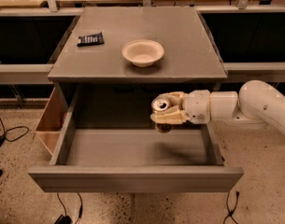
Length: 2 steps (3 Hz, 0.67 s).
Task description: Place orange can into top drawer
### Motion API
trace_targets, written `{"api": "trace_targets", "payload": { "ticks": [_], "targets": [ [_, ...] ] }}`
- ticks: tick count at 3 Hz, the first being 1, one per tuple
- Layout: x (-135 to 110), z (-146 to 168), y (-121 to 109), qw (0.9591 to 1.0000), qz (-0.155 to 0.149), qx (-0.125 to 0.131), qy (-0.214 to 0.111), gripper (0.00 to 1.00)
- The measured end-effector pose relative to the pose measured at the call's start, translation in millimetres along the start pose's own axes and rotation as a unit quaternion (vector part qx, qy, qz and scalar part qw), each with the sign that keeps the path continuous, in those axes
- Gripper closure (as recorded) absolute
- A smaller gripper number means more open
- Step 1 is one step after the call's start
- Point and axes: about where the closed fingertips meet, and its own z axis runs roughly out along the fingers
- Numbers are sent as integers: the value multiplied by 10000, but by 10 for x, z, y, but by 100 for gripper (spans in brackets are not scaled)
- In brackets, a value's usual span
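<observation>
Warm, rather dim indoor light falls from above, brightest on the grey cabinet top (188, 41), where a pale sheen spreads around the white bowl (143, 53); the recess under that top and the bays on either side sink to near black. The gripper (166, 113), hanging over the right rear of the open top drawer (132, 178) and clasped on the orange can (160, 105), is evenly lit; the can's silver top catches a small glint; a soft-edged shadow lies on the drawer floor beneath.
</observation>
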Motion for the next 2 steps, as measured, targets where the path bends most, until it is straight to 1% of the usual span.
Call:
{"api": "trace_targets", "payload": {
  "ticks": [1, 2],
  "targets": [
    [238, 165, 157, 9995, 133, -203, 190, 100],
    [463, 329, 320, 9980, 461, -325, 288, 100]
  ]
}}
